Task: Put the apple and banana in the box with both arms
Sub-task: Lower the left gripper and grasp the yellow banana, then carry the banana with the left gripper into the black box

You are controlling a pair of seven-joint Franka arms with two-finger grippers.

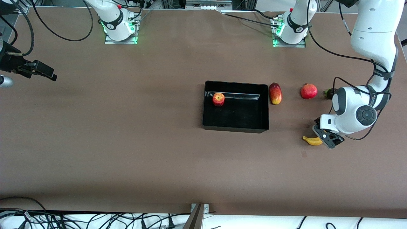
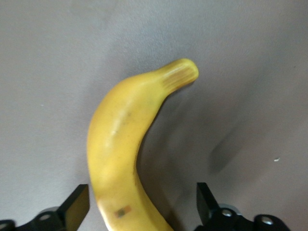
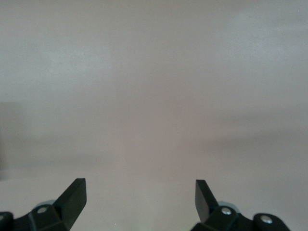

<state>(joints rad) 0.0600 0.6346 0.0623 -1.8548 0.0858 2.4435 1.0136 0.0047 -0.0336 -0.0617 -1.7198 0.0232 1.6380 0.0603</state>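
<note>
Only banana (image 2: 122, 149) sticker visible, unreadable; apple (image 1: 218, 99) in box (image 1: 236, 128).

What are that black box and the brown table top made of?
The box looks like glossy black plastic: its inner wall mirrors a bright streak. The table seems covered in a matte brown sheet, maybe paper or fabric, with no shine; I can't say which.

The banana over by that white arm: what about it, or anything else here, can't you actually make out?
- Banana: front view, one end is hidden under the left gripper; left wrist view, its lower end is cut off by the picture's edge.
- Small dark thing beside the pomegranate: front view, half covered by the left arm, too small to name.
- Right gripper: right wrist view shows only fingertips over bare table.
</note>
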